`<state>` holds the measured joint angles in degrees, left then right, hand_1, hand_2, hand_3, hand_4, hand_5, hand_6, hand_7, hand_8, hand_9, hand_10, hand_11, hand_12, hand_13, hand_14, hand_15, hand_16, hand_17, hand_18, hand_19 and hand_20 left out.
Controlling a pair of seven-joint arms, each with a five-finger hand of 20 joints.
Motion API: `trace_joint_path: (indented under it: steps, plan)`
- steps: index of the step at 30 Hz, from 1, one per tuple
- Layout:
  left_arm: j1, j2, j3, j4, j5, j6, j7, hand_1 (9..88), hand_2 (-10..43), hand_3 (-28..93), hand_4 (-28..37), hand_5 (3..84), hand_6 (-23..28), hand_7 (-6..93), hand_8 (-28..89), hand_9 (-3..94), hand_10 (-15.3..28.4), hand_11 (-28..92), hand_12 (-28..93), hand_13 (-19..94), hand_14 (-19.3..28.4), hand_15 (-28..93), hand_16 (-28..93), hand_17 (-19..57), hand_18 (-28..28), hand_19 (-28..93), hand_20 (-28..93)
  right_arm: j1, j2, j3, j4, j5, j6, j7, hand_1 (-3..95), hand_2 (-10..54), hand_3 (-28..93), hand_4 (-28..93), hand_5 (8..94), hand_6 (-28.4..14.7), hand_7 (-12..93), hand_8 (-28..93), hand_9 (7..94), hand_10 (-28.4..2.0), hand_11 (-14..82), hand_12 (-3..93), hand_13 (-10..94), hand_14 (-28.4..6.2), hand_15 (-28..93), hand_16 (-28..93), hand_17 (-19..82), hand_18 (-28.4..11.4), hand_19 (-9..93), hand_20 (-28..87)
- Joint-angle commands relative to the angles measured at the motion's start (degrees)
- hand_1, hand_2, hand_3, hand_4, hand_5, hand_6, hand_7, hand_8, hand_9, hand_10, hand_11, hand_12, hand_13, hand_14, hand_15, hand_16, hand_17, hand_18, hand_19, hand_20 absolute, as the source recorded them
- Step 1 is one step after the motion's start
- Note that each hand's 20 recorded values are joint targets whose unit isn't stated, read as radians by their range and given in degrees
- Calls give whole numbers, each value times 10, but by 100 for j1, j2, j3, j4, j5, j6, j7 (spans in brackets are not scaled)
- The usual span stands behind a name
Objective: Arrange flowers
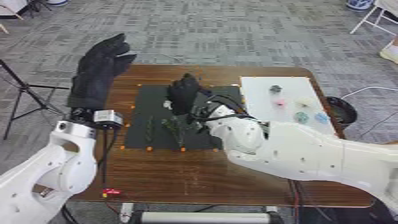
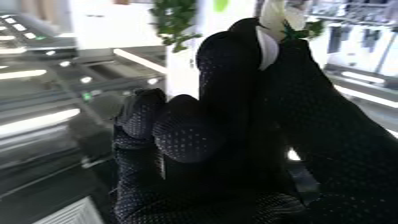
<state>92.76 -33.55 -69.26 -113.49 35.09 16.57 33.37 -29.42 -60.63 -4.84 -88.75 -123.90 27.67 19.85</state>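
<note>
In the head view my left hand (image 1: 96, 70) is raised beyond the table's left edge, its fingers straight. My right hand (image 1: 183, 94) is over the dark mat (image 1: 137, 137), with a bit of white (image 1: 167, 105) beside it. The right wrist view has my right hand (image 2: 226, 125) pinching a white flower (image 2: 267, 47) between fingertips and thumb, green leaves next to it. Green stems (image 1: 173, 130) lie on the mat. On the white board (image 1: 258, 114) sit a pink flower (image 1: 280, 102), a cream one (image 1: 304, 102), a teal one (image 1: 301, 117) and a blue one (image 1: 321, 118).
The brown table (image 1: 178, 172) extends in front of the mat. A dark round object (image 1: 342, 111) is beside the table's right edge. A black tripod (image 1: 34, 95) stands on the floor at the left. Small orange markers line the mat.
</note>
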Motion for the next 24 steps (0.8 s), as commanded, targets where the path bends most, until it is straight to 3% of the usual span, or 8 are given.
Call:
trace_joint_path:
  steps: [1, 11, 15, 24]
  plan:
    - [-807, -10, 478, 118, 21, -5, 228, 294, -36, 699, -227, 316, 19, 252, -107, 267, 120, 298, 203, 243, 143, 387, 47, -79, 200, 409, 176, 319, -1119, -576, 369, -11, 33, 58, 466, -75, 823, -251, 762, 13, 378, 57, 823, -57, 312, 534, 718, -65, 789, 374, 333, -195, 843, 488]
    - [-1391, -136, 1032, 226, -20, -52, 377, 293, -37, 700, -227, 318, 19, 248, -105, 269, 120, 296, 204, 244, 144, 385, 48, -79, 200, 408, 175, 535, -1581, -823, 903, 40, 77, 24, 463, -78, 826, -257, 761, 18, 376, 47, 825, -54, 302, 532, 716, -64, 788, 375, 333, -192, 842, 488]
    - [-1654, -224, 1275, 298, -3, -149, 374, 294, -37, 699, -227, 319, 20, 247, -105, 269, 121, 295, 204, 245, 144, 384, 48, -79, 201, 408, 175, 543, -1663, -876, 1031, -5, 68, 121, 462, -79, 828, -258, 761, 19, 376, 41, 825, -53, 298, 534, 713, -65, 789, 377, 332, -192, 841, 488]
    - [-1841, -376, 1474, 349, -11, -226, 432, 294, -37, 699, -227, 319, 20, 245, -104, 270, 121, 294, 204, 245, 145, 383, 49, -79, 202, 409, 175, 572, -1873, -1025, 1297, -2, 76, 271, 460, -81, 829, -258, 764, 22, 372, 32, 827, -53, 292, 537, 710, -64, 790, 379, 330, -191, 839, 490]
